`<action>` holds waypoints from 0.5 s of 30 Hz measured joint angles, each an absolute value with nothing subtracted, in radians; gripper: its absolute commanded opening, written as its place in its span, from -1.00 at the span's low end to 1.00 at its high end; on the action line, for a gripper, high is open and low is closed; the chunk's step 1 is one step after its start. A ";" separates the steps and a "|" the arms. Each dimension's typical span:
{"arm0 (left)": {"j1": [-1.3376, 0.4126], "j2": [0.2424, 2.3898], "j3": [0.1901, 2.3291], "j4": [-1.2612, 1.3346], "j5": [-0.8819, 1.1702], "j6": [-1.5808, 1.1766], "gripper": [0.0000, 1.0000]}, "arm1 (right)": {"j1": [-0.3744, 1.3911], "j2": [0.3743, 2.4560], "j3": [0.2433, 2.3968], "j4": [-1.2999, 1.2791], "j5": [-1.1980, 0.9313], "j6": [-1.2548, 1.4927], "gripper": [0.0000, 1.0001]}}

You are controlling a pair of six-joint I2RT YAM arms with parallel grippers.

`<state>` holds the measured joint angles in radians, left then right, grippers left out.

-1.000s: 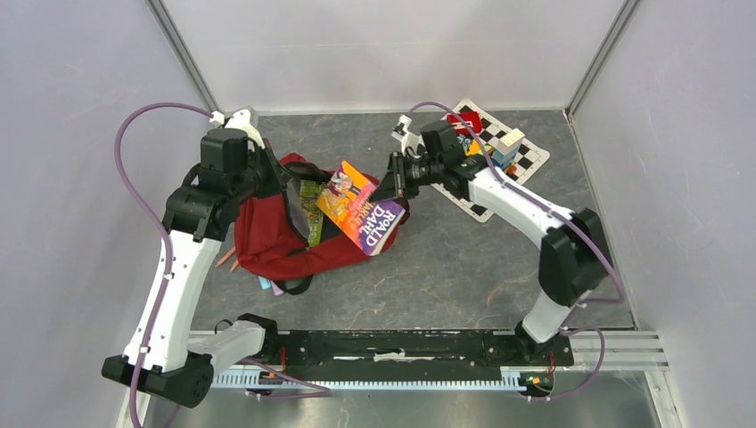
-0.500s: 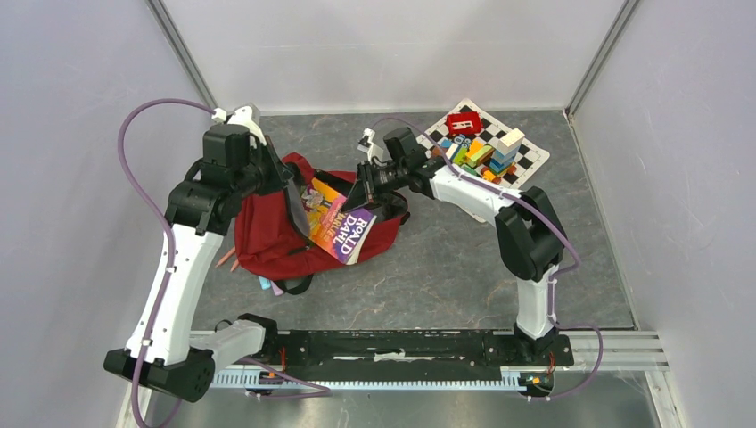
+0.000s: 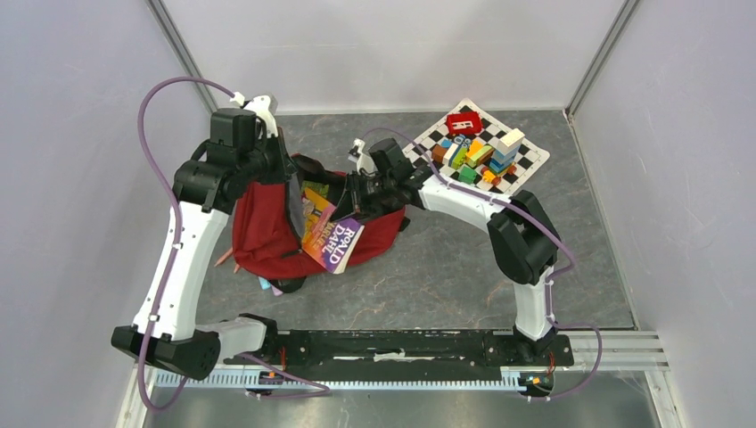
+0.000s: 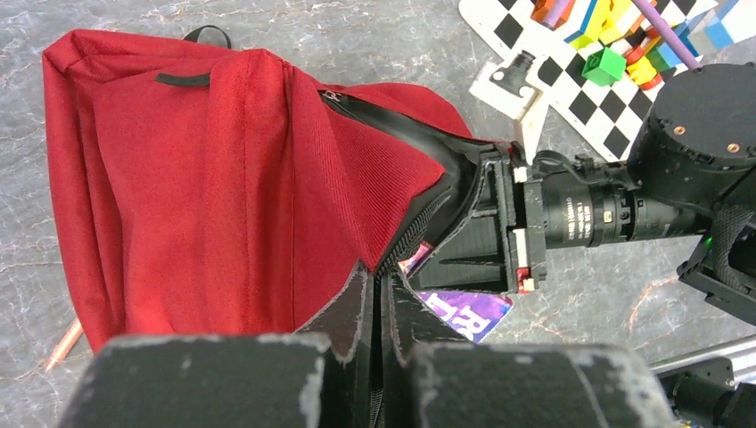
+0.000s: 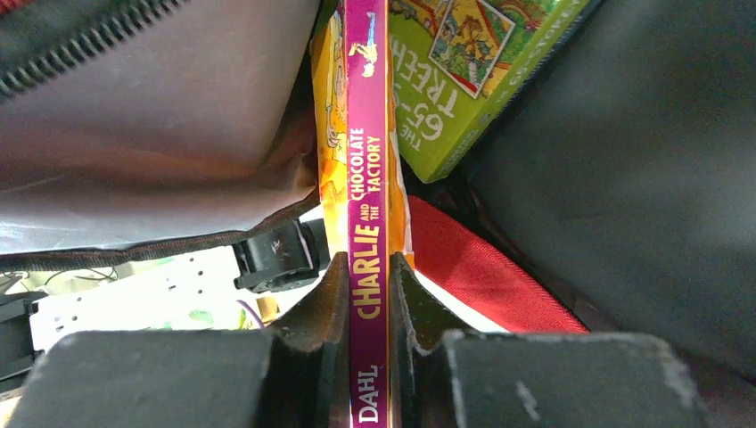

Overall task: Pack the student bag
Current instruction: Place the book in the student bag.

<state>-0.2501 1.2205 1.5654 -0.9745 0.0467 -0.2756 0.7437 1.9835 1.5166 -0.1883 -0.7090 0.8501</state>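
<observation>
– Top external view: what is the biggest thing on the grey marbled tabletop (image 3: 446, 259)?
– The dark-red fabric student bag (image 3: 258, 236). It lies left of centre, with its black-zippered mouth open toward the right.
– Next in size?
– A black-and-white chequered mat (image 3: 532, 159), well apart from the bag on its far right.
– And the left gripper (image 4: 379, 290)?
– Closed tight on the zipper edge of the bag's mouth, holding that flap up. The left wrist view shows the fingers pinching it.
– The right gripper (image 5: 367, 267)?
– At the bag's mouth, jaws narrow, clamped on the purple spine of a glossy paperback book (image 5: 367, 152). The book is tilted. Its upper part is inside the bag beside the grey lining, and its lower end sticks out over the bag's near-right side.
– Anything deeper in?
– A bright green book (image 5: 464, 80), just beside the paperback.
– Smaller things?
– A heap of coloured toy blocks (image 3: 477, 153) on the mat, and a thin orange-brown pencil (image 3: 225, 259) poking out at the bag's near-left edge.
</observation>
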 measured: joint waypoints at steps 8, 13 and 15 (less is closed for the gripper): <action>-0.248 1.213 1.566 -0.994 0.103 -0.253 -0.96 | 0.818 2.004 1.517 -0.050 -0.574 0.981 -1.00; -0.248 1.216 1.568 -0.987 0.120 -0.255 -0.96 | 0.813 2.080 1.518 0.126 -0.446 1.102 -1.00; -0.247 1.222 1.568 -0.984 0.131 -0.257 -0.96 | 0.810 2.114 1.525 0.170 -0.409 1.131 -1.00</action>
<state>-0.2470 1.2221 1.5681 -0.9836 0.1314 -0.2573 0.8097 2.1143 1.5253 0.1696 -0.4088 1.1305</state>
